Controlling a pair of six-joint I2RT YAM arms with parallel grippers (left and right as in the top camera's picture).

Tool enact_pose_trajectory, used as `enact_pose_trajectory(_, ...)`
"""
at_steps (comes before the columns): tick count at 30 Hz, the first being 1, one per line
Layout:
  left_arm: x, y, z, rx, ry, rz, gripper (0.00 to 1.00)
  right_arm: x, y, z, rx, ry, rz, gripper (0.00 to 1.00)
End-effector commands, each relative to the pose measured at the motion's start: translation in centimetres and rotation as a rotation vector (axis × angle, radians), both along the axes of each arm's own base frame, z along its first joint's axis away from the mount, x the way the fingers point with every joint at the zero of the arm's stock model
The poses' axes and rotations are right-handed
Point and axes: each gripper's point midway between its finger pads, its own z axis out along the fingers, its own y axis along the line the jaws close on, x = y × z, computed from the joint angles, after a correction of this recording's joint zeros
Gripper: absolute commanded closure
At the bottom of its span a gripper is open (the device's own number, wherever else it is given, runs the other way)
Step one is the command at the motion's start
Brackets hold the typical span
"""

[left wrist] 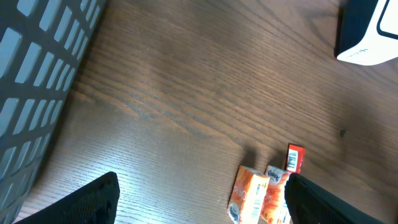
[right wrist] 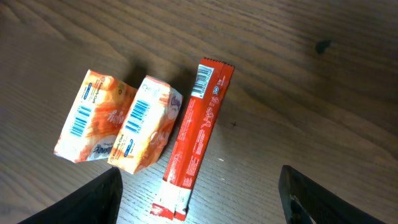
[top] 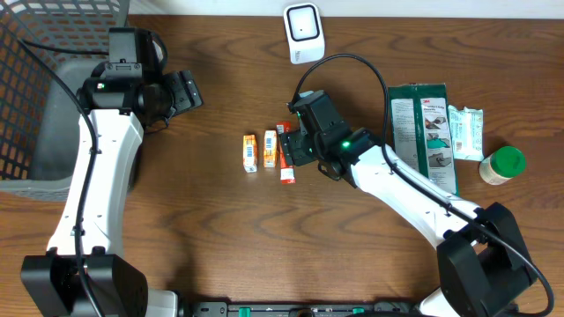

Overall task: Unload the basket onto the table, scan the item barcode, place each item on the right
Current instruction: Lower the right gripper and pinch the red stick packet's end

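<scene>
Orange packets (right wrist: 93, 118) (right wrist: 146, 124): 2, side by side
Red bar (right wrist: 198, 127): 1, just beside
Left gripper (left wrist: 202, 186): wide open, empty
Right gripper (right wrist: 199, 186): open, empty

overhead: top-down, far | wrists: near, downward | shared: red bar (right wrist: 194, 140)

You've got a brown wood-grain table (right wrist: 323, 93) here. Your left packet (right wrist: 93, 115) and middle packet (right wrist: 146, 124) are orange with blue-on-white barcodes, and the bar (right wrist: 196, 137) is red with a white barcode patch. The scanner (top: 304, 31) is white, the jar (top: 502, 165) has a green lid, and the pouch (top: 423, 132) is dark green.
</scene>
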Motion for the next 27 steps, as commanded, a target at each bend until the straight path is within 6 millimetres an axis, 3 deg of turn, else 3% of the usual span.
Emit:
enact_pose_trajectory(1,-0.1,0.3,0.3,0.016,-0.008,0.001,0.14,0.1,0.2,-0.6,0.017,0.027,-0.048,0.27)
enact_pose_trajectory(13,-0.1,0.3,0.3,0.016,-0.008,0.001,0.14,0.6,0.0,-6.4,-0.054,0.095,-0.081,0.53)
enact_pose_trajectory(18,-0.1,0.3,0.3,0.016,-0.008,0.001,0.14,0.5,0.2,-7.6,-0.039,0.131,-0.108,0.53)
enact_pose_trajectory(27,-0.1,0.3,0.3,0.016,-0.008,0.001,0.14,0.4,0.1,-7.8,-0.01,0.159,-0.174,0.51)
